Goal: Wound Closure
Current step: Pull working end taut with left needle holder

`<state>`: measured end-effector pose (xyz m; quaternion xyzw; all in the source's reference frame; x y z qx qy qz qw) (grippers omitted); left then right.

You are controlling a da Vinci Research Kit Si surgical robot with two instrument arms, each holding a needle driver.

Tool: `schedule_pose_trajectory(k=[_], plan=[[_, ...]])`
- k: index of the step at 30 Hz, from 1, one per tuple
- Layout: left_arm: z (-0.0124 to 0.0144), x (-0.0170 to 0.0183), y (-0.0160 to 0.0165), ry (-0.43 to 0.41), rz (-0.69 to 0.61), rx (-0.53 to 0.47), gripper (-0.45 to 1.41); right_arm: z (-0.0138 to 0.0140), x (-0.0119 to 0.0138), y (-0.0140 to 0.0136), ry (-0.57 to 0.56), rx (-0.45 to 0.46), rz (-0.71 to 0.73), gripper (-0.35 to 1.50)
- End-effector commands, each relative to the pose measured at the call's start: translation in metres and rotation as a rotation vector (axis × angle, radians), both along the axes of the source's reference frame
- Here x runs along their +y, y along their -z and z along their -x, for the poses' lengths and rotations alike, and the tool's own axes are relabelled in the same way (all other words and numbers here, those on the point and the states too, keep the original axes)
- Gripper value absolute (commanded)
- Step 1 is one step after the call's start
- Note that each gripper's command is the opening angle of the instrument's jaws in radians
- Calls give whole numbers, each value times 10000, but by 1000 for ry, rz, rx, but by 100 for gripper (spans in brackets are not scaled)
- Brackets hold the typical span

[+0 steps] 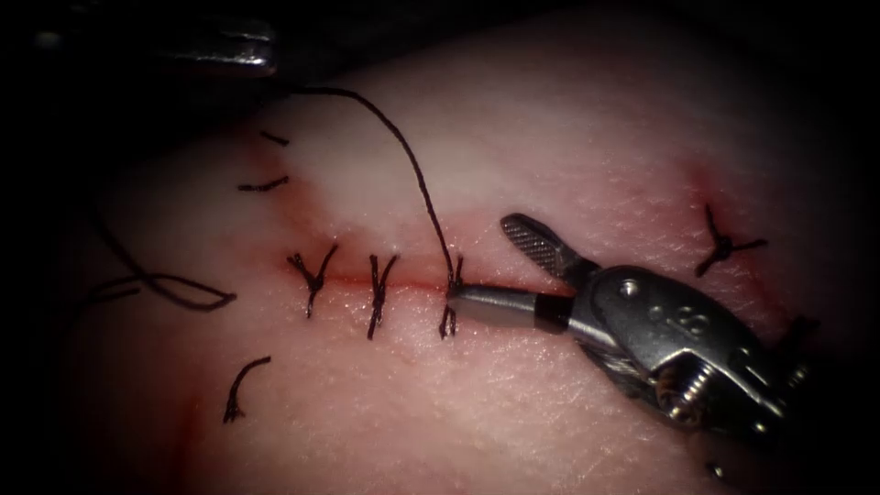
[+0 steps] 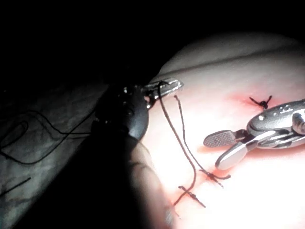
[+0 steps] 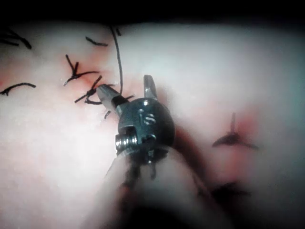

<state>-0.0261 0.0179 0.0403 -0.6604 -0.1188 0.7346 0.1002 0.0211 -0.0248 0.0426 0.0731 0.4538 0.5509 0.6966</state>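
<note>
Right tool: the right arm's tool (image 1: 500,266) entered from the right of the endoscope view with its 2 jaws spread apart and held nothing. The lower jaw lay along the cut (image 1: 403,284) with its tip touching the rightmost stitch; the upper jaw angled up over the tissue.
Left tool: the left arm's tool (image 2: 164,87) sat at the far edge of the tissue (image 1: 568,137), jaws clamped together on the thread.
Thread: the thread (image 1: 403,151) rose from the rightmost stitch (image 1: 451,298) and arched up and left to the left arm's tool.
Stitches: 3 tied stitches crossed the cut; the other 2 (image 1: 312,275) (image 1: 378,291) stood to the left of the rightmost one. A separate knot (image 1: 724,244) sat well apart at the right, on a red patch.
Cut ends: loose pieces of thread (image 1: 240,390) lay on the tissue left of the cut, with a loop (image 1: 188,293) nearby.
Red fluid: it lined the cut between the stitches.
Needle: could not be made out in any view.
</note>
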Motion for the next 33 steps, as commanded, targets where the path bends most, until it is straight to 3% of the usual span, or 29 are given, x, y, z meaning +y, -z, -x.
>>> schedule_pose_trajectory(k=[1,10,14,18,26,33], plan=[[5,11,0,1,11,-2,-45,-18,14,-5,-5,6,4,78],[11,5,14,-2,27,-9,-45,-51,20,-20,16,20,0,76],[15,6,16,1,27,-11,-45,-65,16,-30,54,9,53,89],[19,6,17,2,27,-13,-45,-73,15,-34,79,-5,89,91],[24,-4,27,-1,39,-17,-45,-77,21,-33,113,-42,148,74],[26,-10,34,-10,48,-18,-45,-81,26,-36,120,-56,164,71]])
